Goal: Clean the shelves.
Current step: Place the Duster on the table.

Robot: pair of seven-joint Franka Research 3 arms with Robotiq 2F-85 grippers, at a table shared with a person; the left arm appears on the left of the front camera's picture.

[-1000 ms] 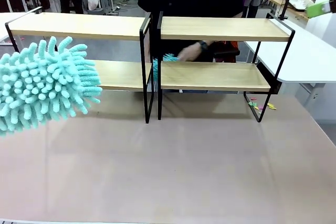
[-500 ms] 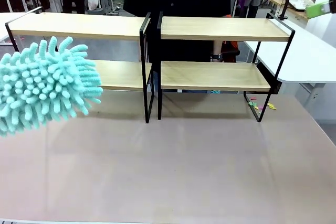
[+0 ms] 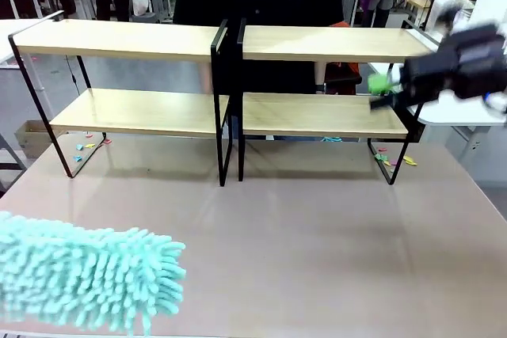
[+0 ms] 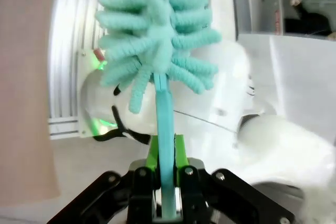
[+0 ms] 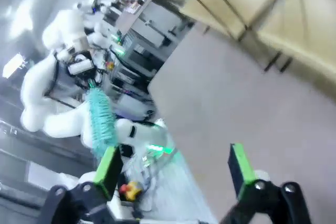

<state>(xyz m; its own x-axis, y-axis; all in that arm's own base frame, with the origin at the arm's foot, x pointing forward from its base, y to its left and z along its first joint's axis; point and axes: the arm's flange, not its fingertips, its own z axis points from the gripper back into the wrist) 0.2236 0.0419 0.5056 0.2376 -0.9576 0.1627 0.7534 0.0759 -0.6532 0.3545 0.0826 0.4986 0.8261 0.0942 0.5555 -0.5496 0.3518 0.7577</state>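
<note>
At the far side of the table (image 3: 317,259) stand the shelves (image 3: 230,77), side by side. Near them the right gripper (image 3: 379,93) hangs open. The left gripper (image 4: 167,174) clamps the duster (image 3: 87,279), low and well short; I'd lift it level before sweeping a board.

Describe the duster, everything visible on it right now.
The duster has a fluffy mint-green head of thick chenille-like strands on a flat teal handle that looks like plastic. The left gripper is shut on the handle, green pads pressed against both sides. In the front view the head lies roughly level, low at the table's near left corner; whether it touches the tabletop is unclear.
</note>
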